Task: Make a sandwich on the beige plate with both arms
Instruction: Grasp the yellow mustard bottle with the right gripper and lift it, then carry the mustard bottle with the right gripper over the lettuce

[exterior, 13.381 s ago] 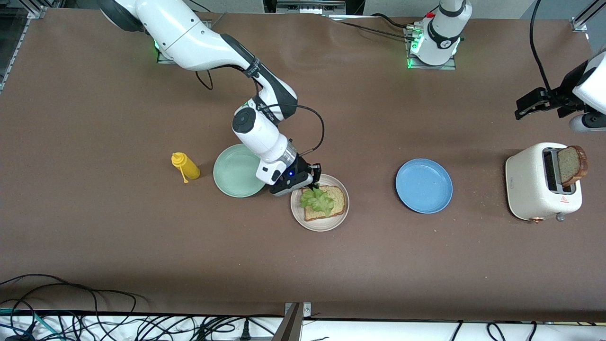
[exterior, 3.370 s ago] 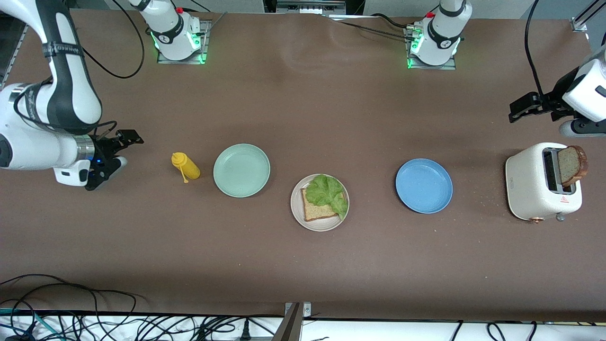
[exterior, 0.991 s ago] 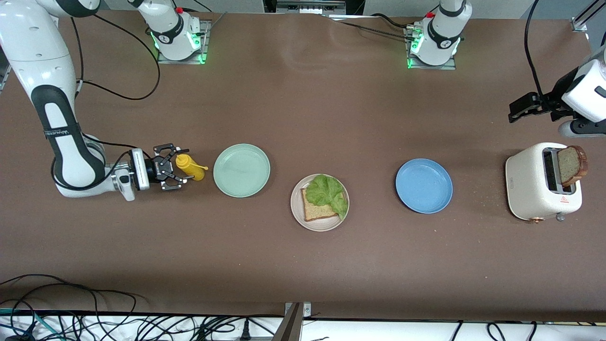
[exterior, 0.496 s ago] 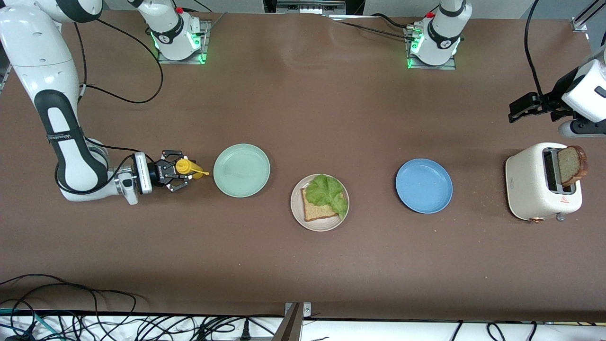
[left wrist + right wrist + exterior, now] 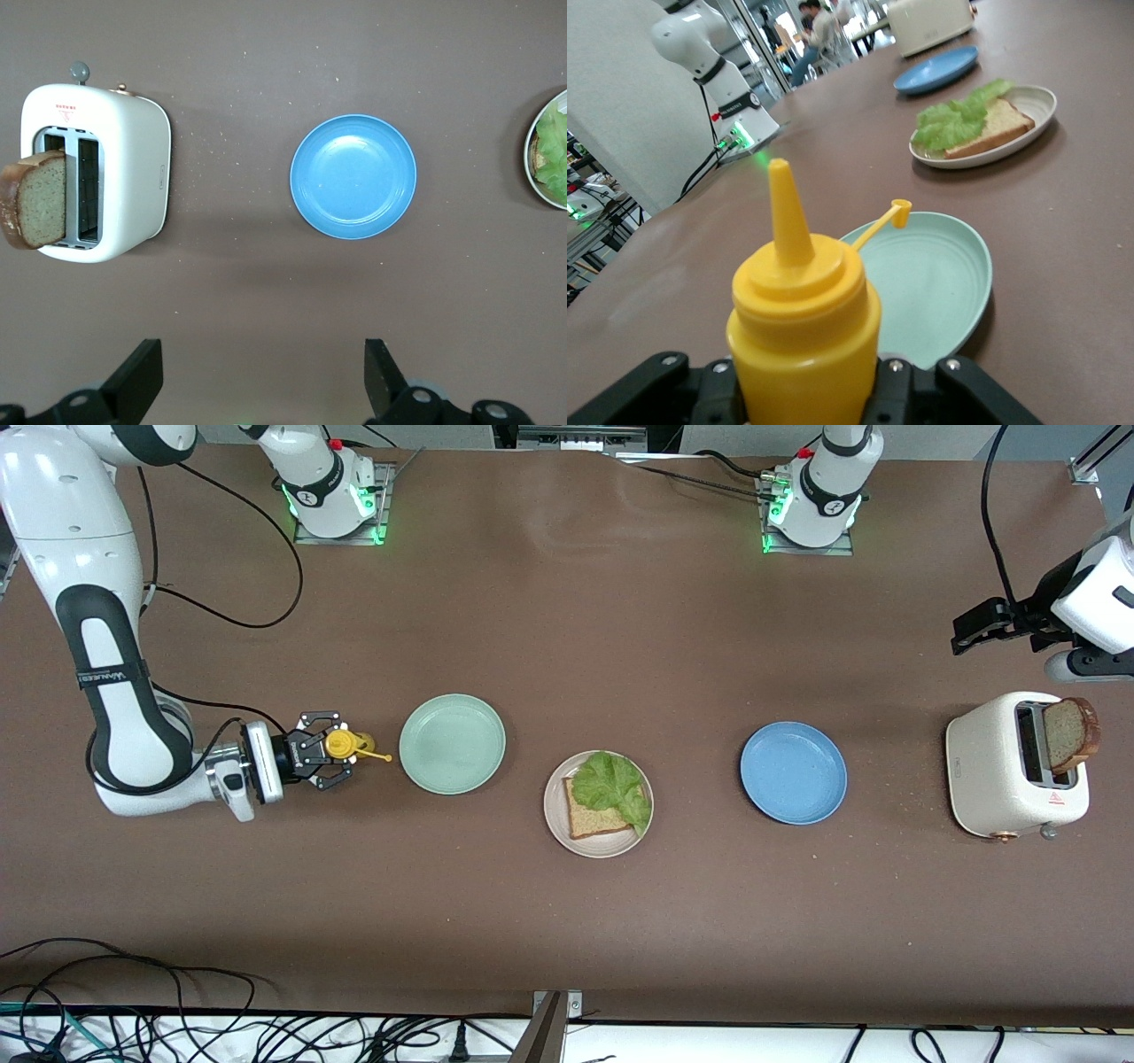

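Yellow plastic fills the right wrist view: a squeeze bottle point(image 5: 802, 336) with a cone nozzle and a dangling tethered cap is clamped upright between the fingers of the right end effector point(image 5: 321, 748), low at the right arm's end of the brown table point(image 5: 567, 921). Just beside that end effector, toward the table's middle, a round mint-green plate point(image 5: 452, 743) is seen, bare. Past it, farther toward the left arm's end and a little nearer to the front camera, the round pale beige plate point(image 5: 595, 845) carries a square slice of brown wholegrain bread point(image 5: 594, 819) with a ruffled green lettuce leaf point(image 5: 609, 784) laid over part of it. A round blue plate point(image 5: 793, 772) lies farther along toward the left arm's end.

The left end effector point(image 5: 261, 381) is held up in the air with its fingers spread wide and nothing between them; the left arm waits. Below it and to one side, a white two-slot toaster point(image 5: 1005, 766) stands with a second brown bread slice point(image 5: 1069, 733) standing tall out of one slot; how deep it sits cannot be judged.
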Available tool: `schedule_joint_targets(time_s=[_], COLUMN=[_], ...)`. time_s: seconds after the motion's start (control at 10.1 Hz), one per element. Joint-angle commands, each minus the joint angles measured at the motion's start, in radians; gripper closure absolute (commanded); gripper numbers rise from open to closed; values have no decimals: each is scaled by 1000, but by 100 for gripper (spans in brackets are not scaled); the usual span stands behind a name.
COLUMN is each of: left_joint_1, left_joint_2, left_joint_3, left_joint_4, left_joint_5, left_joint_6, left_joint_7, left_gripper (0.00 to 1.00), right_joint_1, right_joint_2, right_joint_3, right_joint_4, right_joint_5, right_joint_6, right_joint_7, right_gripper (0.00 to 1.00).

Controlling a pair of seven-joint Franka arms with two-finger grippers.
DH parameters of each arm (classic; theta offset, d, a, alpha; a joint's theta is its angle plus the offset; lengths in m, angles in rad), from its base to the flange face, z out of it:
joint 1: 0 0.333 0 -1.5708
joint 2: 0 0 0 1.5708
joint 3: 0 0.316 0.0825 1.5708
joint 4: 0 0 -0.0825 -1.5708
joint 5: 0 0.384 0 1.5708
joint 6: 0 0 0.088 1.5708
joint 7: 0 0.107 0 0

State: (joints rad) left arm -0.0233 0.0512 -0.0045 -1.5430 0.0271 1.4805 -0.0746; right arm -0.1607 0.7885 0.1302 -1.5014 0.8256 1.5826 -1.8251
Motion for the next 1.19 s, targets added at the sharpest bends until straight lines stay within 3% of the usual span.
schedule_joint_targets(time_s=[0.0, 0.2, 0.5, 0.79, 0.89, 1.09], left_joint_1=[-1, -1, 0, -1, -1, 0], left_joint_2=[9, 9, 9, 9, 9, 9], left_joint_3=[1, 1, 1, 1, 1, 1], left_joint_4=[24, 23, 24, 23, 24, 23], left_joint_5=[-18, -18, -18, -18, -18, -18], left_joint_6=[-19, -19, -19, -19, -19, -19], left_joint_7=[-4, -4, -4, -4, -4, -4], left_gripper=[0, 0, 0, 0, 0, 0], right_joint_1=[110, 180, 268, 401, 455, 582], right_joint_2=[-8, -9, -37, -63, -63, -58], right_joint_3=[-4, -1, -4, -4, -6, -6], right_joint_4=[148, 205, 224, 306, 344, 374], right_joint_5=[-113, -206, -261, -472, -579, -885], right_joint_6=[11, 94, 120, 189, 191, 226], right_joint_7=[317, 511, 655, 931, 1036, 1185], right_gripper=[100, 100, 100, 100, 100, 100])
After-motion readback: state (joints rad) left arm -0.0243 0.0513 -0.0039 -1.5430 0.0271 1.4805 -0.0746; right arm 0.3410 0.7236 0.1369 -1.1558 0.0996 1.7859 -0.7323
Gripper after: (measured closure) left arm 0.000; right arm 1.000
